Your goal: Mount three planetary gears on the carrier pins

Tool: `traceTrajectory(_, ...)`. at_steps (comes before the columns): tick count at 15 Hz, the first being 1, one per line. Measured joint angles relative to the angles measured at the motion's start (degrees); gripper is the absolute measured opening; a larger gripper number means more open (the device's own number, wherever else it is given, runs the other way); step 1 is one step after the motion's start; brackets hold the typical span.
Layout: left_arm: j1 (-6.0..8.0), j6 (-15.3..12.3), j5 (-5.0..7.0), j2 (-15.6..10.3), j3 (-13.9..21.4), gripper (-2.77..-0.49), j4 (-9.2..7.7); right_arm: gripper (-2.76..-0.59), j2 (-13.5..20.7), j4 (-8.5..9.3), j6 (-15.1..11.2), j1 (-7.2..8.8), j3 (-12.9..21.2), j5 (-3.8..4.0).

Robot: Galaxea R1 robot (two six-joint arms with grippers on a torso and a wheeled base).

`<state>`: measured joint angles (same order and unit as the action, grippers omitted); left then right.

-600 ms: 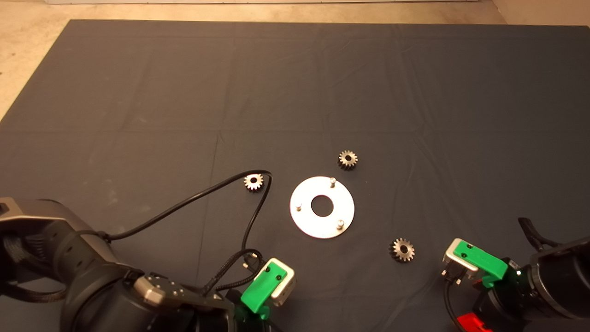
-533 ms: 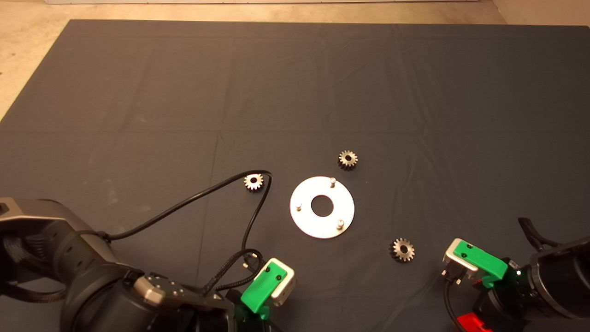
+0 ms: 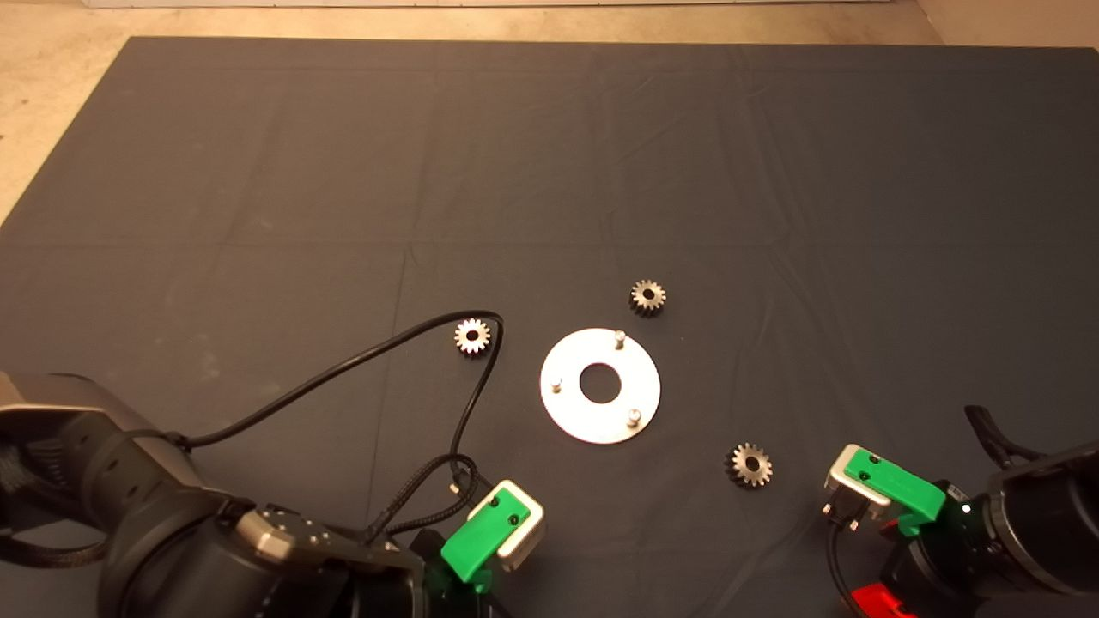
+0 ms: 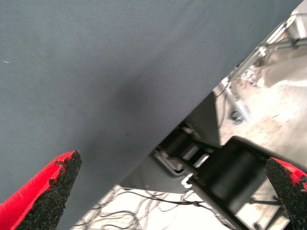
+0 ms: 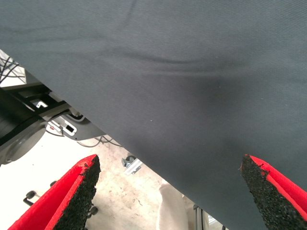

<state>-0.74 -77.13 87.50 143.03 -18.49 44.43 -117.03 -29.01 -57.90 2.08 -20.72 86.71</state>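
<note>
Planetary gears (image 3: 647, 297) flat on mat (image 3: 258, 215), bores upward, carrier pins (image 3: 619, 338) upright

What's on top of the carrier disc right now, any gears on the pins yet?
Only three bare carrier pins stand on the disc; the planetary gears lie on the mat around it. Nothing covers the disc.

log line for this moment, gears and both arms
gears: three loose on mat, none on pins | disc: pins bare | left end effector: open, near edge | right end effector: open, near edge
</note>
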Motion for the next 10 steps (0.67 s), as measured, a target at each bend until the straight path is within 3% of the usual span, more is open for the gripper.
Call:
traceTrajectory(2,0.59,2.75,-0.02,-0.47,-0.53,-0.51,-0.21,-1.18,0.02,0.00,0.16,-0.02,0.00,-0.41)
traceTrajectory(4,3.60,5.24,0.00,-0.97,-2.06,-0.51,-1.87,-1.18,0.00,0.00,0.21,-0.02,0.00,-1.01)
traceTrajectory(6,7.08,9.51,0.00,-1.65,-4.27,-0.51,-4.22,-1.18,-0.17,0.00,0.21,-0.02,0.00,-1.24)
traceTrajectory(10,10.56,16.97,0.00,-3.55,-8.51,-0.51,-8.14,-1.18,-0.48,0.00,0.21,-0.03,0.00,-1.87)
